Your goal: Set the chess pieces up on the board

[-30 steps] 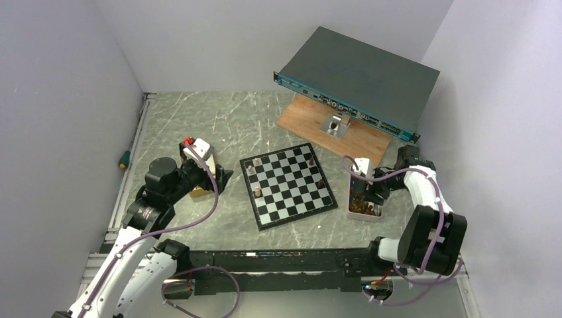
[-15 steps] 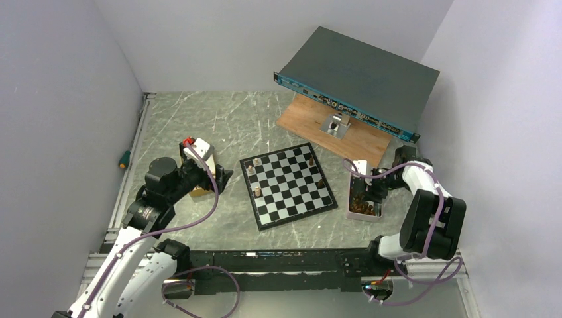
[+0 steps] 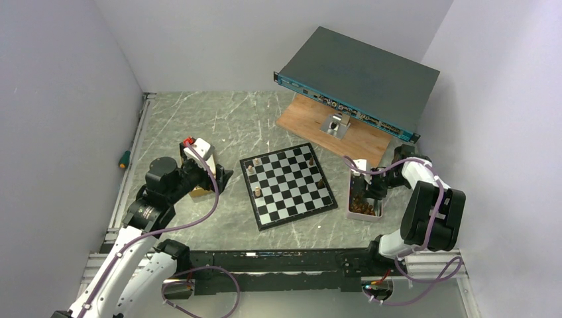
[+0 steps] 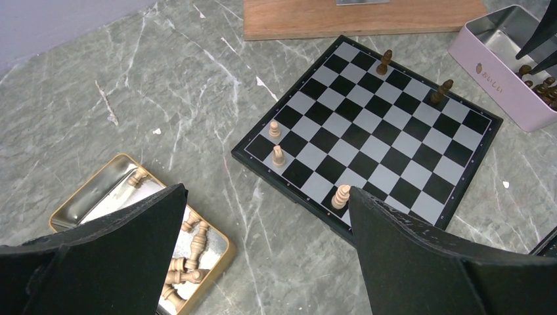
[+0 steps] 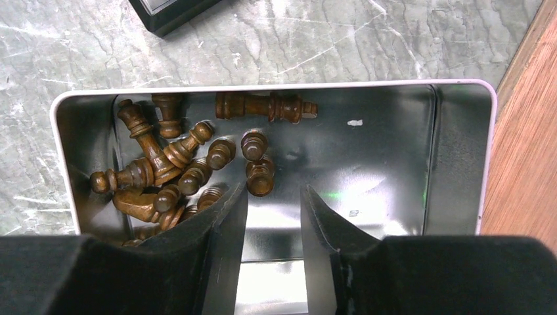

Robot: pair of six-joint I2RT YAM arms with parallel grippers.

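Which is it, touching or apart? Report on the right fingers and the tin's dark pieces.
Cannot tell. In the right wrist view one of the right fingers overlaps the dark pieces in the tin, but its height above them does not show.

Overhead and left-wrist views, shared board [image 3: 287,185]

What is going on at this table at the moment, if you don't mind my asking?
Two robot arms are setting up a chess game. The board holds only three light pieces and two dark pieces so far. The right pincer is down inside the pink tin, next to a heap of dark pieces, its jaws narrow with a dark piece between their tips. The left pincer hovers wide open over the gold tin of spare light pieces, holding nothing.
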